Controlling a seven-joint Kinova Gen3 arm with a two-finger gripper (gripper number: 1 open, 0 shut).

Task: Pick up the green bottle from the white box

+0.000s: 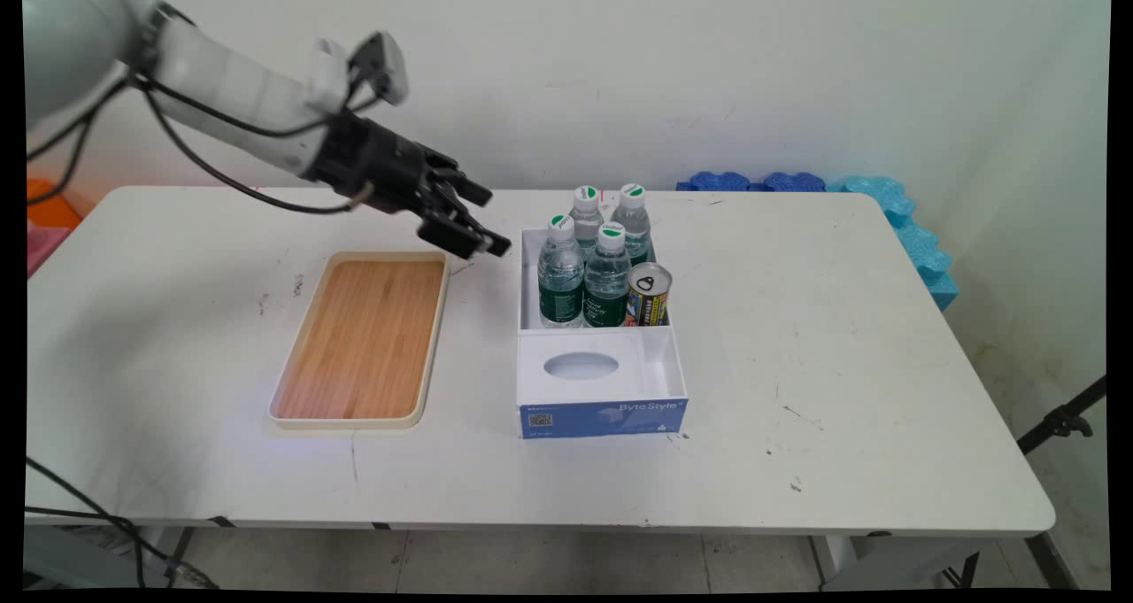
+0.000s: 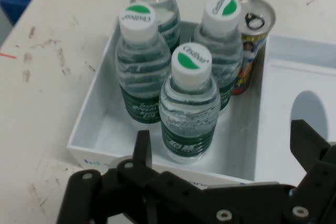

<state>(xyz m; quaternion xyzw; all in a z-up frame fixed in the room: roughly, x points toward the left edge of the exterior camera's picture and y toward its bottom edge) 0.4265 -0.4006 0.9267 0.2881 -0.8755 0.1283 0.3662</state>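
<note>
Nearest me on the white worktop (image 1: 797, 337) I see the cream-rimmed wooden tray (image 1: 363, 337), left. My black pincer (image 1: 478, 222) hangs spread wide and empty, near the white-and-blue cardboard box (image 1: 602, 413) holding four clear water bottles (image 1: 561, 271) and a printed tin can (image 1: 649, 293).

Four water bottles (image 1: 584, 262) upright in white box (image 1: 602, 382), beside can (image 1: 649, 294)

We are looking down over the tool (image 2: 223, 142), its fingers (image 2: 142, 148) spread wide apart, at a white box (image 2: 92, 121) sitting on the counter (image 2: 47, 72). Four water bottles (image 2: 189, 103) are standing clustered in one compartment, with a pull-tab can (image 2: 254, 30) upright just beside them.
</note>
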